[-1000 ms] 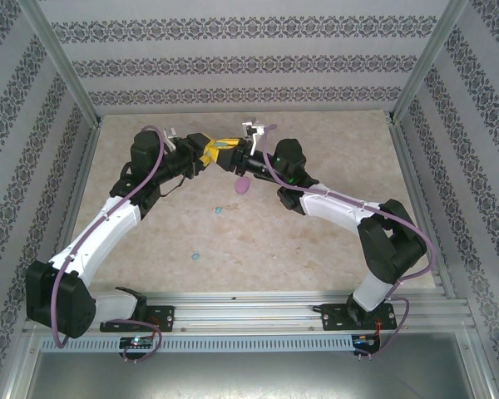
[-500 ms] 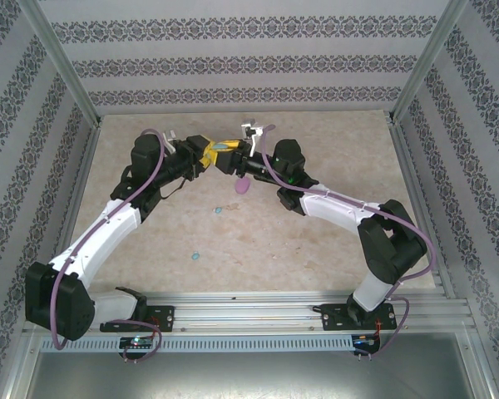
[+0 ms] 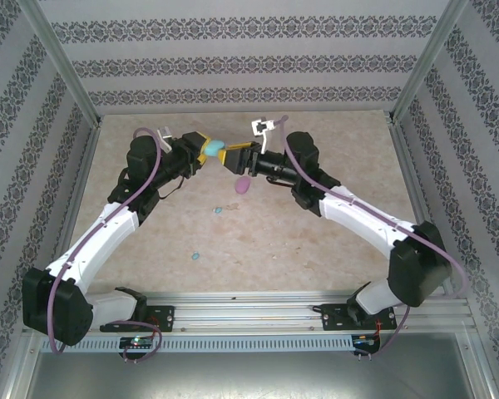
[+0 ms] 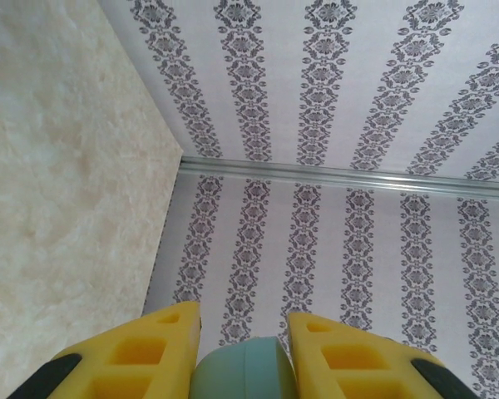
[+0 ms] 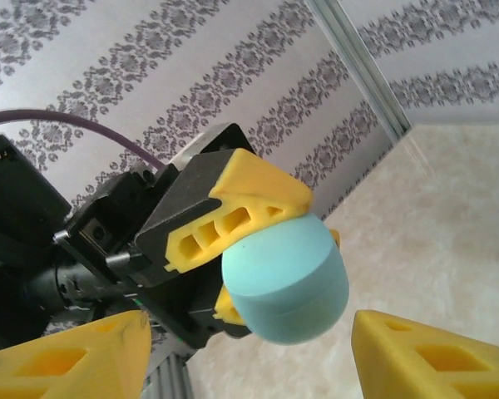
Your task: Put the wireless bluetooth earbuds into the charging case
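Observation:
My left gripper (image 3: 205, 148) is shut on a light blue charging case (image 3: 213, 150), held in the air over the back of the table. In the left wrist view the case (image 4: 243, 371) sits between the yellow fingers (image 4: 150, 353). The right wrist view shows the case (image 5: 287, 278) with its lid down, pinched by the left gripper's fingers (image 5: 233, 208). My right gripper (image 5: 251, 324) stands open just in front of the case, its fingers apart from it on both sides. Two tiny light blue earbuds lie on the table, one (image 3: 219, 209) below the grippers, one (image 3: 195, 255) nearer the front.
A pink-purple oval case (image 3: 243, 184) lies on the table right under the right gripper (image 3: 234, 156). Patterned walls close in the beige table (image 3: 333, 224) at the back and both sides. An aluminium rail (image 3: 258, 316) runs along the front edge.
My right gripper has opened and drawn back to the right, off the blue case, which now shows between the grippers. The left gripper still holds the case in about the same place.

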